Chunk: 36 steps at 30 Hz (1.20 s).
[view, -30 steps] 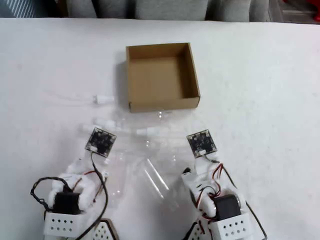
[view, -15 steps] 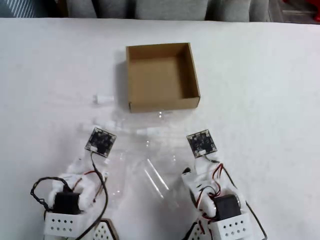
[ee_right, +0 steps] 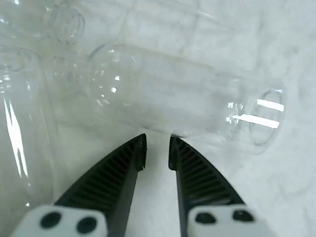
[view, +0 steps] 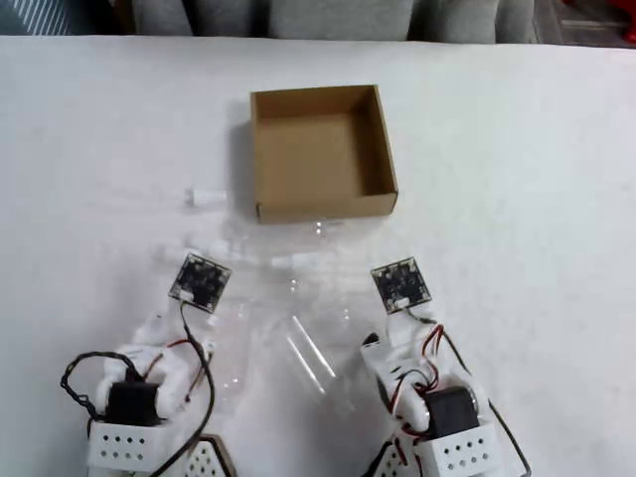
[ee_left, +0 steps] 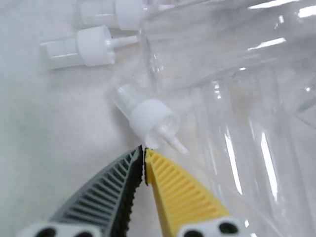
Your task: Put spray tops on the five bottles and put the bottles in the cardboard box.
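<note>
Your left gripper [ee_left: 144, 150], tips together, sits beside a white spray top [ee_left: 148, 116]; your right gripper [ee_right: 157, 148], slightly parted, faces a clear bottle [ee_right: 173, 98].

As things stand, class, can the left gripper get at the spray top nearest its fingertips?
Probably yes: the spray top lies just ahead of the left gripper with nothing between them. The jaws are shut and must open first; clear bottles crowd one side.

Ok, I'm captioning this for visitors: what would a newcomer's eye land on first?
The brown cardboard box, open-topped at mid-table, stands out against the white table. Nearer the arms, clear bottles lie on their sides without tops, loose white spray tops beside them. The left hand, yellow and grey, is shut, its tip right by one spray top.
</note>
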Motion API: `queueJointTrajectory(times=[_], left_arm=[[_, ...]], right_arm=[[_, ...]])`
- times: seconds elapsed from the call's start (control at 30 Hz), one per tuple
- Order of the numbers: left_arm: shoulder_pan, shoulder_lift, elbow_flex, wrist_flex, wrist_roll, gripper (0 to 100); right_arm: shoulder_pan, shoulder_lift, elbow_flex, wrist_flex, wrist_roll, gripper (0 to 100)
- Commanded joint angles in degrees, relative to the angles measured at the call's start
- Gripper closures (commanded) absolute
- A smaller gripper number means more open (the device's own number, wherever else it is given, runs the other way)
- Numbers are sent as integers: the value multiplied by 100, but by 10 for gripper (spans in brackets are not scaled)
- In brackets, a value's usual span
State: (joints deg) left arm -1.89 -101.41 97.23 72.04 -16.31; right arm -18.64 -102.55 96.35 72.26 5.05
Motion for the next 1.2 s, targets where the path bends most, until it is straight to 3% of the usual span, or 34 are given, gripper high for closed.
queueJointTrajectory(times=[0.0,0.9,1.17], left_arm=[[-22,-66,-9,35,-26,980],[-48,-66,-53,35,-35,980],[-57,-66,-1073,26,-44,980]], right_arm=[[-40,-40,53,22,-35,942],[-22,-40,53,22,-26,940],[-4,-40,53,13,-26,941]])
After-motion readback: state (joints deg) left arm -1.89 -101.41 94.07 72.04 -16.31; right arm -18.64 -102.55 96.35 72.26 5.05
